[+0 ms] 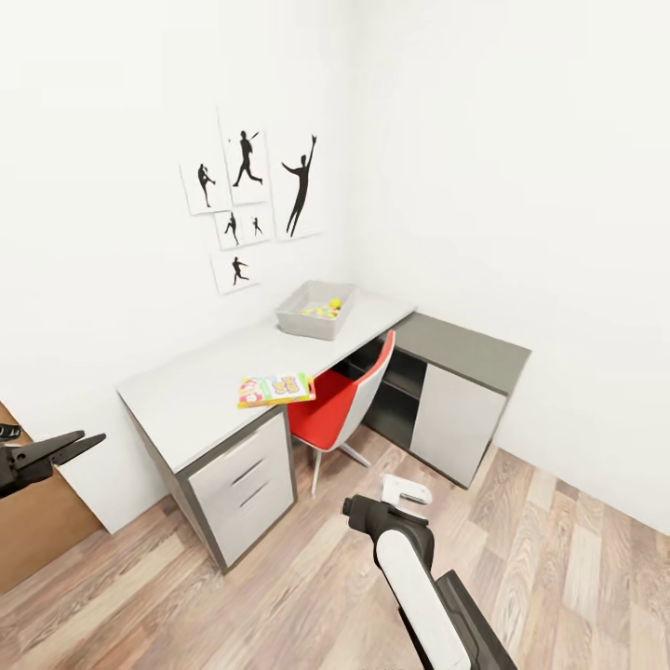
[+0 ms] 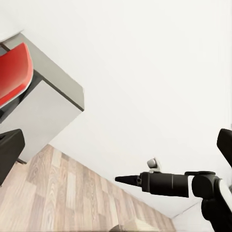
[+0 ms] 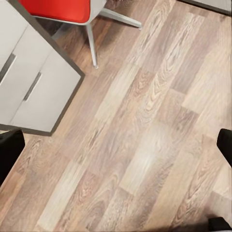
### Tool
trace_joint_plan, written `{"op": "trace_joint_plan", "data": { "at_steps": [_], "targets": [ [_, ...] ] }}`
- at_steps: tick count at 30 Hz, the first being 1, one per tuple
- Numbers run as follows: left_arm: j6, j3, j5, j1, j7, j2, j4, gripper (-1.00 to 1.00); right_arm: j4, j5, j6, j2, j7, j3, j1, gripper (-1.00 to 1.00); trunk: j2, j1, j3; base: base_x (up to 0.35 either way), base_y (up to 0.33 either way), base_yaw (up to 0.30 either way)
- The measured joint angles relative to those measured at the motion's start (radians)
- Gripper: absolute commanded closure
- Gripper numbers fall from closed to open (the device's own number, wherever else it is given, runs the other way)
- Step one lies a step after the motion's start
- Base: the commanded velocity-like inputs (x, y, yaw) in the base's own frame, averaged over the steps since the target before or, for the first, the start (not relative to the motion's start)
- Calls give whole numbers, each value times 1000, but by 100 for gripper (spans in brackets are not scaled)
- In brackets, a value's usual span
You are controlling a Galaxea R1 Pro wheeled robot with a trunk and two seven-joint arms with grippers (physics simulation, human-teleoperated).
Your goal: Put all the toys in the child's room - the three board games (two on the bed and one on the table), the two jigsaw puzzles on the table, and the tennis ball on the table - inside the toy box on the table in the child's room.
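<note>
Rolling up to the corner surface (image 1: pixel 195 395) with both arms still free

Biggest risk we see: the red chair (image 1: pixel 340 400) sits tucked right below the board game (image 1: pixel 275 389) at the surface's edge, so reaching in could clip it or knock the game off. The toy box (image 1: pixel 314 310) by the wall already has the tennis ball (image 1: pixel 334 303) inside. Left pincer (image 1: pixel 70 445) is wide apart, holding nothing; right pincer (image 1: pixel 407 490) is wide apart over bare floor (image 3: pixel 145 135), also holding nothing.
</note>
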State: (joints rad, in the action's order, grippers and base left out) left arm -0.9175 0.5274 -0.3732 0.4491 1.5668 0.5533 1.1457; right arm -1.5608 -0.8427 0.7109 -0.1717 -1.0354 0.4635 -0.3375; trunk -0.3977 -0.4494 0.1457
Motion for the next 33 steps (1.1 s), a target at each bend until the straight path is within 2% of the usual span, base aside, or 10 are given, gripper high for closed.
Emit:
{"op": "trace_joint_plan", "data": {
  "at_steps": [12, 25, 33],
  "targets": [
    [0, 0, 0, 0, 0, 0, 0, -100, 0, 0, 0, 0, 0, 0, 0, -100, 0, 0, 6, 1, 1, -234],
    [1, 0, 0, 0, 0, 0, 0, -100, 3, 2, -1, 10, 2, 4, 0, -100, 0, 0, 7, 0, 0, -19],
    [1, 0, -1, 0, 0, 0, 0, -100, 7, 2, 0, 4, -1, 4, 0, -100, 0, 0, 7, 0, 0, 0]
  ]
}}
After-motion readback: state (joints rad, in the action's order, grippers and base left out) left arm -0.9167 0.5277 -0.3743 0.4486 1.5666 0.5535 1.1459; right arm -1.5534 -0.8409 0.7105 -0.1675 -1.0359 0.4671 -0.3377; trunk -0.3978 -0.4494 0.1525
